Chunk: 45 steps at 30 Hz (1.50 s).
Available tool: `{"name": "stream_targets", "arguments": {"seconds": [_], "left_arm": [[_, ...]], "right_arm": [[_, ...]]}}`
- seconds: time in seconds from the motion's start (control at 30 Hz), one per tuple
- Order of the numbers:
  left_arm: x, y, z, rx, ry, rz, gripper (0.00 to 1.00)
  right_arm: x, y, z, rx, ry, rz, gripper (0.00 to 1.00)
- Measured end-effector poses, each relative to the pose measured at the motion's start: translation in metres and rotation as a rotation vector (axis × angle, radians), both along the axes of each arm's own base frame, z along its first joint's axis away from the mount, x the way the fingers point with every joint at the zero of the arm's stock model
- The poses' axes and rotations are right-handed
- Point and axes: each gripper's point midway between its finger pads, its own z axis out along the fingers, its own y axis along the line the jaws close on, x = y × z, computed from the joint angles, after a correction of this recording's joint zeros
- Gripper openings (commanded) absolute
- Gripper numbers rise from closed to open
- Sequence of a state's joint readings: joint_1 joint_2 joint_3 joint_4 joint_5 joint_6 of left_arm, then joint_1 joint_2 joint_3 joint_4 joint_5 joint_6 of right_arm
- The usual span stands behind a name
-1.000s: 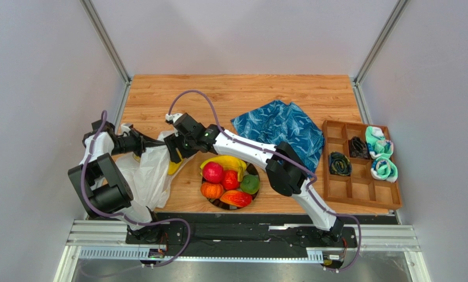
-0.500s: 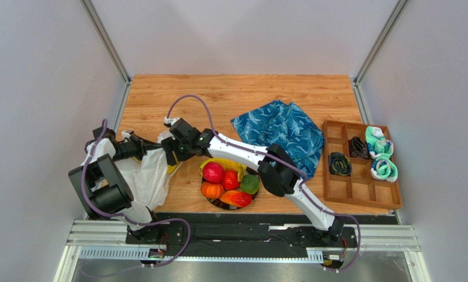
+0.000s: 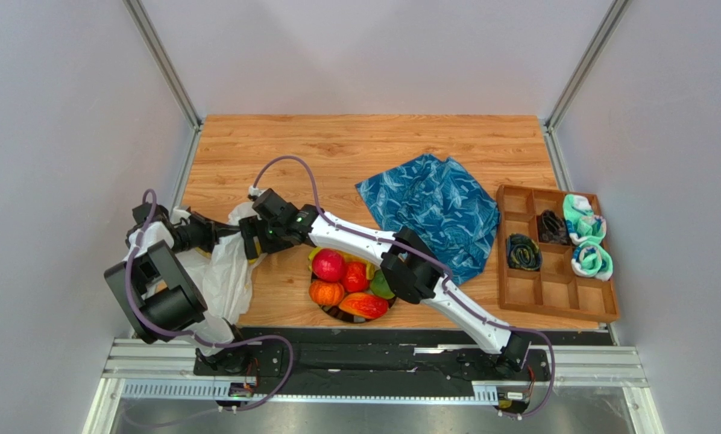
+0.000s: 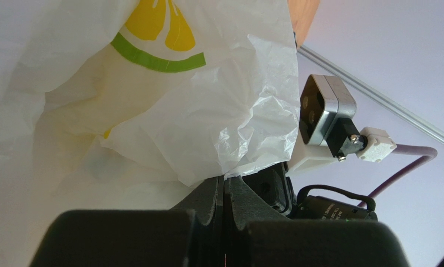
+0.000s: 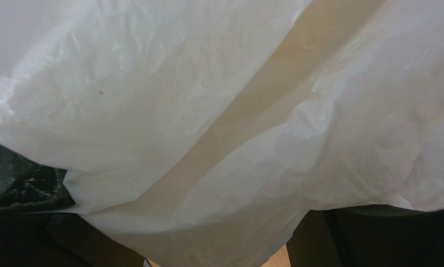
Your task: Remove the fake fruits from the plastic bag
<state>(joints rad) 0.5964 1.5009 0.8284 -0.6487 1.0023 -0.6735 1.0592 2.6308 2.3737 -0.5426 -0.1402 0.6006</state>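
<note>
Left hand (image 4: 224, 183) pinches the plastic bag (image 4: 168, 117); right hand (image 3: 251, 242) is open and grips nothing.

Bright, even light fills the scene and shadows stay soft. Up close, the plastic bag (image 5: 207, 111) glows pale, its nearest folds slightly blurred.

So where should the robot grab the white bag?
Pinch the plastic bag by its thin loose edge, coming from the side. It is floppy and crinkled, so only a flat fold can be squeezed; the left pincer is shut on such an edge.
</note>
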Motion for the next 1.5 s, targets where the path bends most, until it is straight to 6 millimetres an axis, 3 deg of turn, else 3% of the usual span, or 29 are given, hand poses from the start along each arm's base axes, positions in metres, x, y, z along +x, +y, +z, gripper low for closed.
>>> {"name": "stream_targets", "arguments": {"seconds": [0.4, 0.6, 0.77, 0.87, 1.0, 1.17, 1.4, 1.47, 1.5], "left_arm": [[0.005, 0.014, 0.001, 0.128, -0.065, 0.011, 0.00], [-0.005, 0.006, -0.004, 0.101, -0.029, -0.002, 0.00], [-0.013, -0.005, -0.001, 0.045, -0.003, -0.021, 0.00], [-0.014, -0.006, -0.001, 0.039, -0.006, -0.027, 0.00], [-0.014, -0.007, -0.001, 0.044, -0.012, -0.036, 0.00], [-0.008, -0.005, -0.005, 0.100, -0.039, -0.052, 0.00], [0.000, 0.001, -0.010, 0.171, -0.069, -0.052, 0.00], [0.002, 0.001, -0.009, 0.166, -0.078, -0.051, 0.00], [0.003, 0.001, -0.008, 0.159, -0.085, -0.051, 0.00]], "right_arm": [[-0.002, 0.025, 0.003, 0.109, 0.066, 0.008, 0.70], [-0.010, 0.013, 0.002, 0.061, 0.070, 0.007, 0.59], [-0.016, 0.000, 0.012, 0.032, 0.090, -0.003, 0.57], [-0.016, -0.002, 0.013, 0.028, 0.092, -0.003, 0.58], [-0.015, -0.004, 0.013, 0.015, 0.086, -0.006, 0.69], [-0.005, -0.006, 0.005, -0.009, 0.065, -0.022, 0.73], [0.004, 0.003, 0.000, 0.009, 0.033, -0.015, 0.65], [0.005, 0.004, 0.001, 0.016, 0.032, -0.017, 0.57], [0.006, 0.007, 0.003, 0.033, 0.034, -0.014, 0.48]]}}
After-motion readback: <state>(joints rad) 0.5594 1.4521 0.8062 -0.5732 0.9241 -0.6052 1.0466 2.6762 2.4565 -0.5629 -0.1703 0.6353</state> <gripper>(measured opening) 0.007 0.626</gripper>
